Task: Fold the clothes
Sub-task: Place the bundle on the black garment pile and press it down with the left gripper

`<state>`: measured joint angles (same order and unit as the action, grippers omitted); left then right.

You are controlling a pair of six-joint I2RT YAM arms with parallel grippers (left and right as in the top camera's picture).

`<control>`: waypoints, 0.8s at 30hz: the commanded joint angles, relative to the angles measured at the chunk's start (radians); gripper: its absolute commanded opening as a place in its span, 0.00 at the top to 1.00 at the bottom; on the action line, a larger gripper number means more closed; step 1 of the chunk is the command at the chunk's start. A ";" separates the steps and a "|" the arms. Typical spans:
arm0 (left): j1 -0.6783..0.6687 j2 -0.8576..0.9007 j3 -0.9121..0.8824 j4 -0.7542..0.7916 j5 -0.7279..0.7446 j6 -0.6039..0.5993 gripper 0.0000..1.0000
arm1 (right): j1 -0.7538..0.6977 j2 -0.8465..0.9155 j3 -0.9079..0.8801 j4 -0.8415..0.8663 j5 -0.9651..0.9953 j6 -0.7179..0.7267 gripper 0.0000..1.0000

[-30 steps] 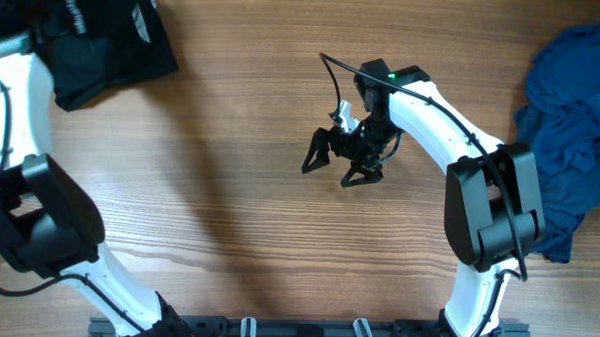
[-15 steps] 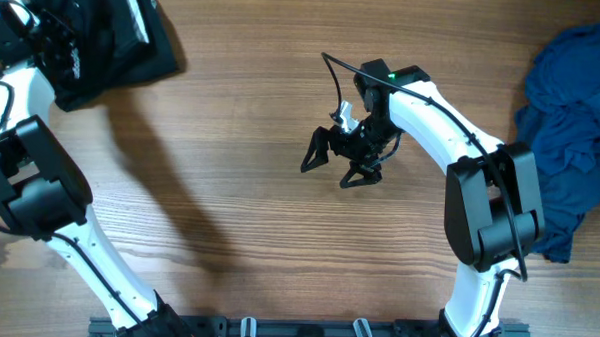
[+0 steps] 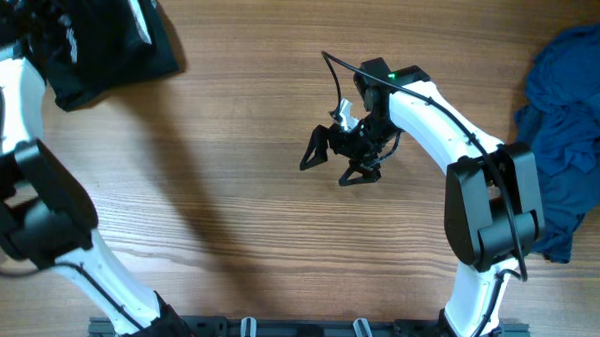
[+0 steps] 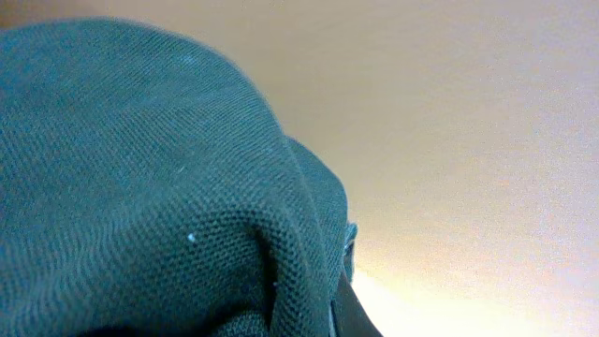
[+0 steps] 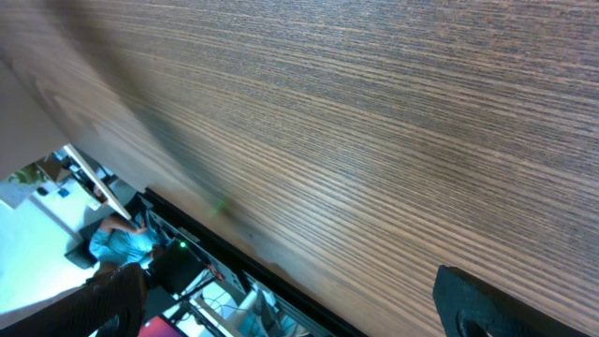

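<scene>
The black shirt [image 3: 114, 37] lies bunched at the table's far left corner. My left gripper [image 3: 57, 28] holds part of it well above the table and is hard to tell from the dark cloth. In the left wrist view, dark knit fabric [image 4: 140, 187] fills the left half of the frame, with one finger [image 4: 354, 316] just showing; the gripper is shut on the shirt. A heap of dark blue clothes [image 3: 572, 118] sits at the right edge. My right gripper [image 3: 332, 166] hovers open over bare wood mid-table, with nothing between its fingers [image 5: 477, 300].
A black rail [image 3: 304, 334] runs along the front edge of the wooden table [image 3: 229, 186]. Beyond that edge [image 5: 281, 271], the right wrist view shows floor clutter and a figure in light blue [image 5: 117, 243].
My left arm has swung about at the far left corner, and the black shirt's edge has shifted slightly with it. The right arm has not moved.
</scene>
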<state>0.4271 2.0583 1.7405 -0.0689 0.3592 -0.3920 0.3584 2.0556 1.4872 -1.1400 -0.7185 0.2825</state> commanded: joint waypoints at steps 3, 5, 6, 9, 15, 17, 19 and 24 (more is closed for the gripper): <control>-0.147 -0.261 0.016 -0.068 0.052 0.021 0.96 | 0.005 -0.027 0.009 0.002 -0.024 -0.023 0.01; -0.184 -0.300 0.016 -0.125 0.052 0.022 0.96 | 0.005 -0.027 0.009 0.001 -0.024 -0.042 0.01; -0.206 -0.315 0.016 -0.155 0.052 0.022 0.96 | 0.005 -0.027 0.009 0.002 -0.024 -0.048 0.01; -0.243 -0.323 0.016 -0.201 0.052 0.032 0.96 | 0.005 -0.027 0.009 0.002 -0.024 -0.059 0.01; -0.261 -0.298 0.016 -0.182 0.047 0.130 0.96 | 0.005 -0.027 0.009 -0.002 -0.024 -0.072 0.01; -0.253 -0.275 0.016 -0.124 0.043 0.150 0.96 | 0.005 -0.027 0.009 -0.003 -0.024 -0.070 0.01; -0.243 -0.240 0.016 -0.042 0.036 0.154 0.95 | 0.005 -0.027 0.009 -0.006 -0.024 -0.065 0.01; -0.198 -0.079 0.016 0.196 0.003 0.100 0.92 | 0.005 -0.027 0.009 -0.013 -0.024 -0.030 0.01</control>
<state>0.1917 1.8675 1.7443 0.0463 0.4042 -0.2749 0.3584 2.0556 1.4872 -1.1481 -0.7189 0.2352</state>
